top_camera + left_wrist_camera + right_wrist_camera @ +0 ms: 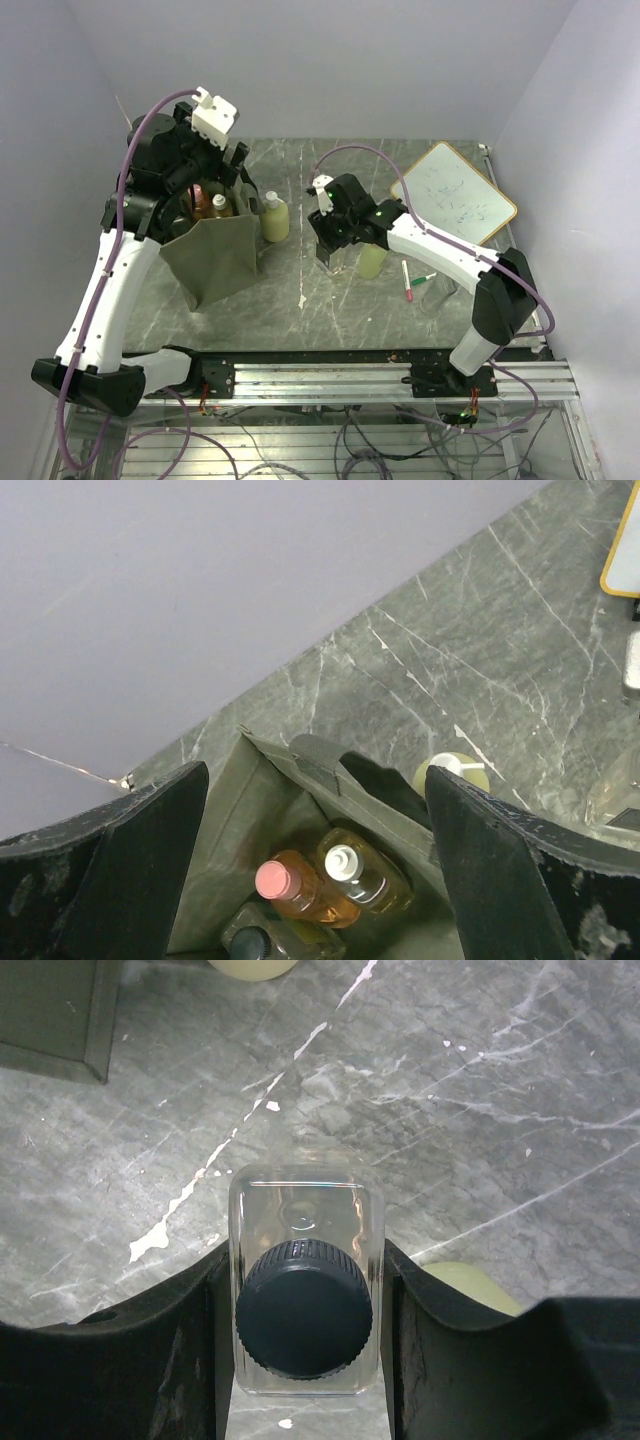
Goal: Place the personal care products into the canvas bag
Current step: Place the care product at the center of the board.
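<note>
The olive-green canvas bag (215, 255) stands upright at the left. My left gripper (213, 188) hovers over its mouth, open and empty (312, 785). Inside the bag (250, 810) lie an orange bottle with a pink cap (300, 890), an amber bottle with a white cap (365, 872) and a clear bottle with a black cap (262, 942). A pale yellow bottle with a white cap (273, 218) stands just right of the bag. My right gripper (332, 238) is shut on a clear square bottle with a black cap (305, 1300) at table centre. A light green bottle (372, 262) stands beside it.
A white wood-framed whiteboard (455, 192) lies at the back right. A red marker (407, 282) and a green marker (423, 278) lie near the light green bottle. Walls close the table at the back and both sides.
</note>
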Robot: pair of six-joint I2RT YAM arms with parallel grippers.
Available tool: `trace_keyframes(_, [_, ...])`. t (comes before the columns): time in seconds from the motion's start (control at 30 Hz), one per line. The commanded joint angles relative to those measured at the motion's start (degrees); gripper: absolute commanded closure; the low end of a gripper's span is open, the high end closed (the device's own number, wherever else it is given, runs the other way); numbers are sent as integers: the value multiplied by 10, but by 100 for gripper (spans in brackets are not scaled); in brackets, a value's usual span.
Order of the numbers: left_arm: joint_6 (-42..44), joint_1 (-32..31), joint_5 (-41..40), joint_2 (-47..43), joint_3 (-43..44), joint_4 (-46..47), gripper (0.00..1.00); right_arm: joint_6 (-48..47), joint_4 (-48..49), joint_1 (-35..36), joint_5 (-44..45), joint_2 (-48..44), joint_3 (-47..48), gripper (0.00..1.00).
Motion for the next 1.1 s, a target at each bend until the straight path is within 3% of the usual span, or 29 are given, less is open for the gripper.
trace_keyframes(0.0, [2, -6, 28, -20, -13, 4, 0, 16, 50, 3, 11, -42, 2, 75])
trace_keyframes(0.17, [4, -9, 31, -27, -20, 2, 0, 21, 44, 2, 1, -51, 0, 52])
trace_keyframes(0.27, [8, -13, 38, -27, -16, -4, 0, 20, 46, 1, -19, -58, 0, 30])
trace_keyframes(0.43, [16, -23, 37, -18, -1, -16, 0, 14, 52, 0, -38, -76, 1, 12])
trace_keyframes(0.63, [7, -43, 40, -2, 6, -16, 0, -9, 59, -36, -52, -97, 33, 9])
trace_keyframes(1.07, [-29, -174, -19, 51, 0, -7, 0, -12, 70, -230, -87, -137, 64, 8])
